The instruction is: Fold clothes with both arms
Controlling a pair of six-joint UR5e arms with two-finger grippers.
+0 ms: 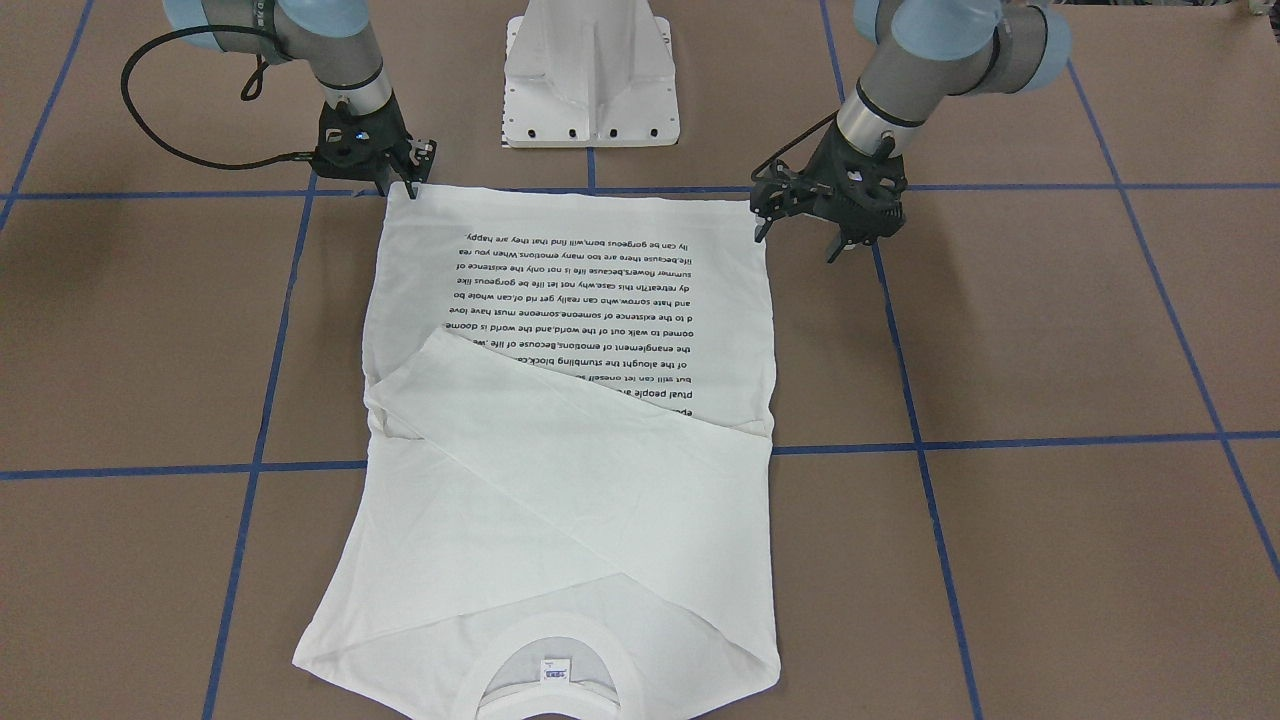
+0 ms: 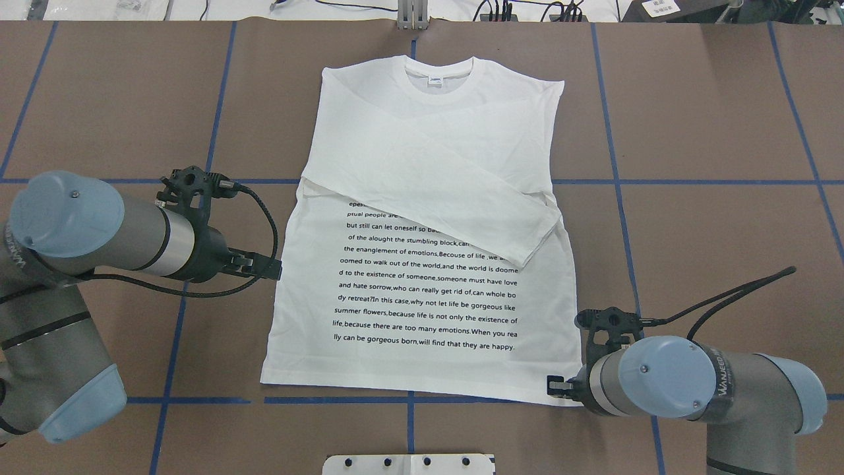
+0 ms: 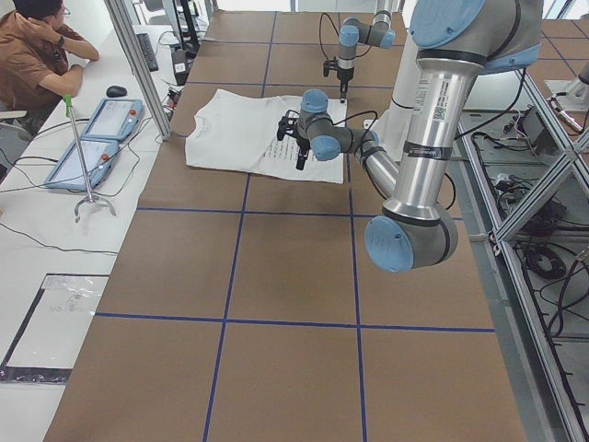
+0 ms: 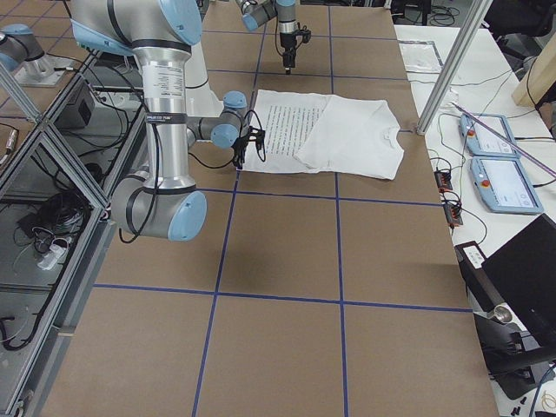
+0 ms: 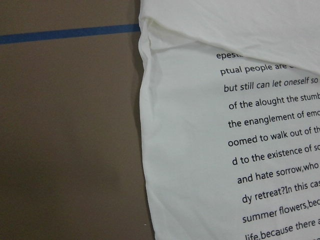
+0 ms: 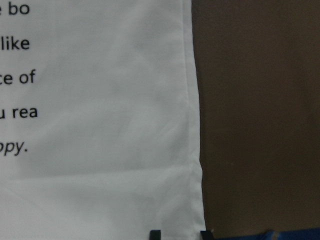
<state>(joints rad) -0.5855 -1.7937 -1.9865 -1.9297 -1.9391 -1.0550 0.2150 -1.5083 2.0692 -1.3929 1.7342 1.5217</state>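
Judging from the layout, about to take the hem for the fold up to the collar. Find the T-shirt flat and print-side up in the middle of the table, collar toward the far edge, hem toward the robot's edge, both sleeves already crossed over the chest.

Note the right gripper down at the hem corner on its own side, spread apart and straddling the cloth, fingertips just showing either side of that corner in the wrist view, not yet clamped on anything. Note the left gripper likewise spread wide and holding nothing, hanging above the table just beside the shirt's side edge, short of its own hem corner.

Bring the left down onto that corner before closing it too. Pinch both layers a little inside the seam, to bring the back panel along. Lift the two corners together, only high enough to clear the print, keeping the hem taut between them. Carry straight toward the far edge without dragging the sleeves out of place. Lay the hem level with the shoulders, smooth and square, then let go.
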